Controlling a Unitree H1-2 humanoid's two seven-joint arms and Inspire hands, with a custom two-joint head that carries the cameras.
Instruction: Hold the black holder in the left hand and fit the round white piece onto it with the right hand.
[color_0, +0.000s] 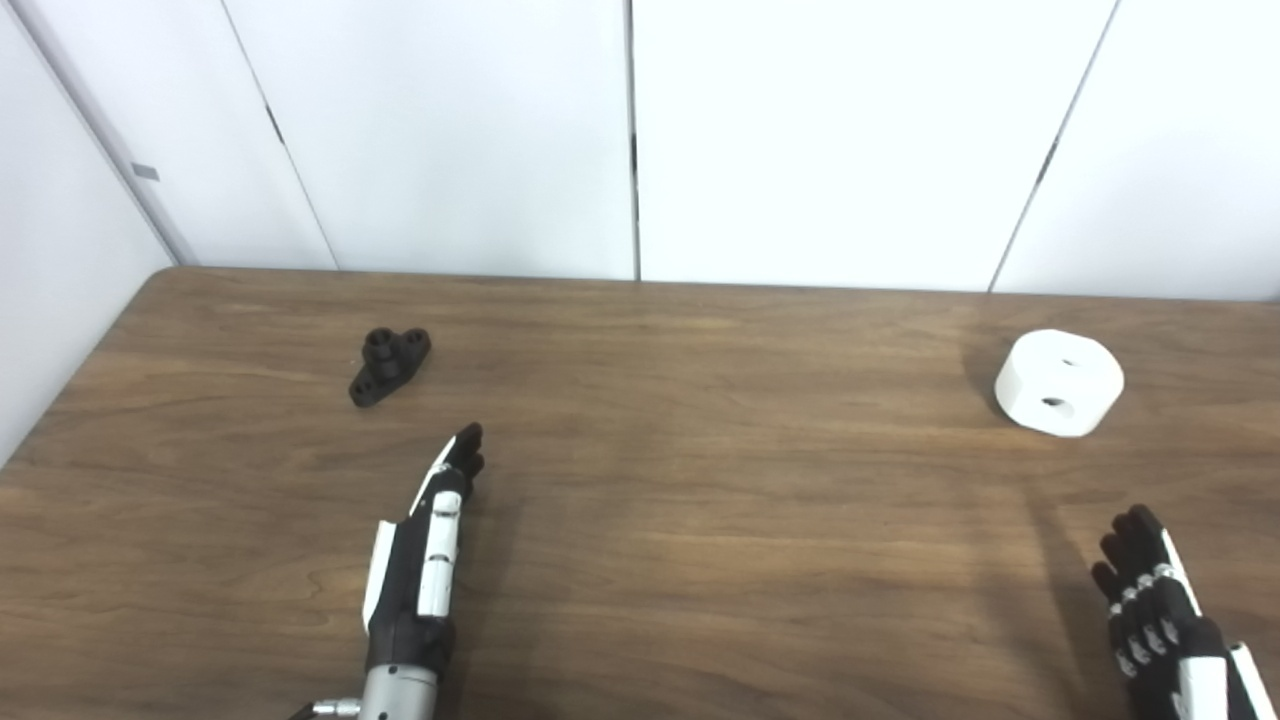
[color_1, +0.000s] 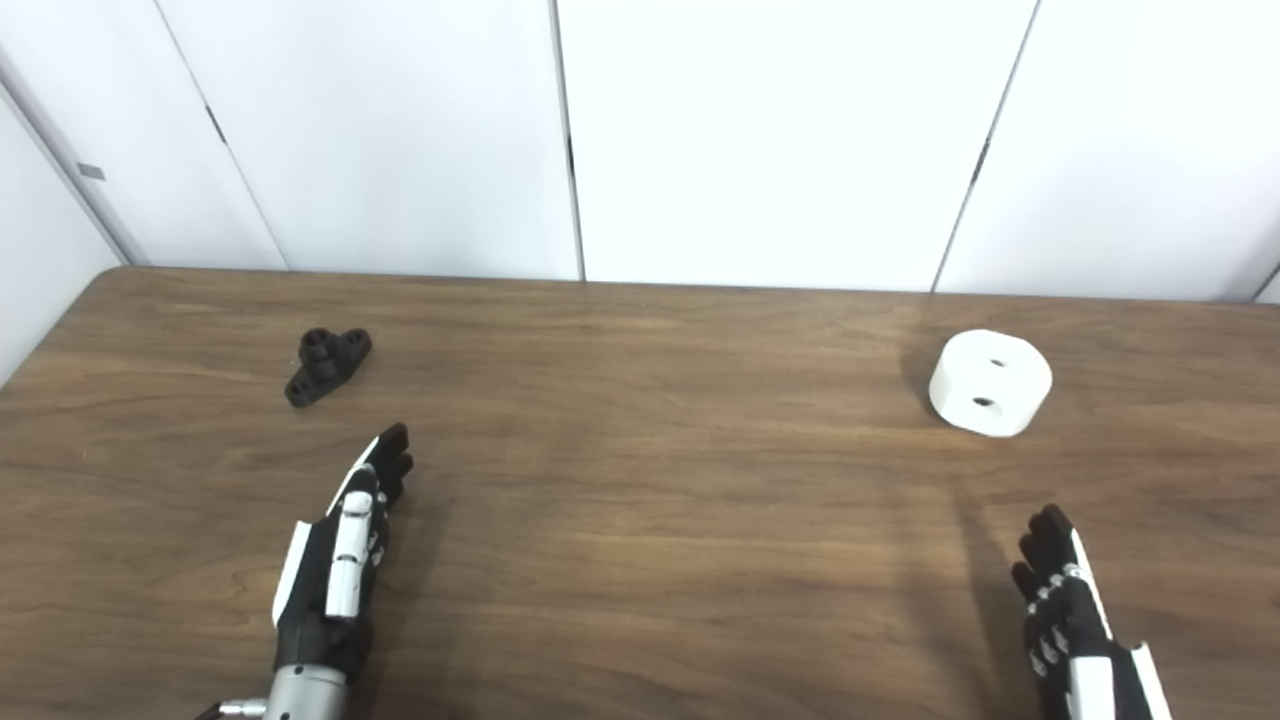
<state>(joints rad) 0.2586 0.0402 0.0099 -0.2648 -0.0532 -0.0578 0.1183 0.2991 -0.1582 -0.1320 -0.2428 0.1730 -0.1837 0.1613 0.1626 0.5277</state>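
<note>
At the near left of the table, left hand (color_0: 420, 560) sits low over the wood, fingers (color_0: 462, 455) stretched out straight and held close together, pointing away from the robot and slightly to the right. Nothing in its grasp. Thumb not clearly resolvable from this angle. Fingertips stop short of the black holder (color_0: 389, 365), clear gap of bare wood between them, no contact.

Right hand (color_1: 1075, 610) at the near right corner, partly cut by the bottom edge. Fingers (color_1: 1040, 545) extended, slightly spread, pointing up-table. Holds nothing. Back of the hand faces right.

Black holder lies on the table (color_0: 700, 520) at far left, beyond and a bit left of the left hand. Elongated base running diagonally, raised round boss toward its far end, holes visible in the base. Resting flat, untouched.

Round white piece (color_1: 990, 383) sits at far right, straight up-table of the right hand and well apart from it. Short cylinder with two dark holes showing, one on the top face, one nearer the front edge. Casts a shadow to its left.

Holder and white piece are well apart, opposite sides of the table. White wall panels (color_0: 820, 140) stand behind the far edge.
</note>
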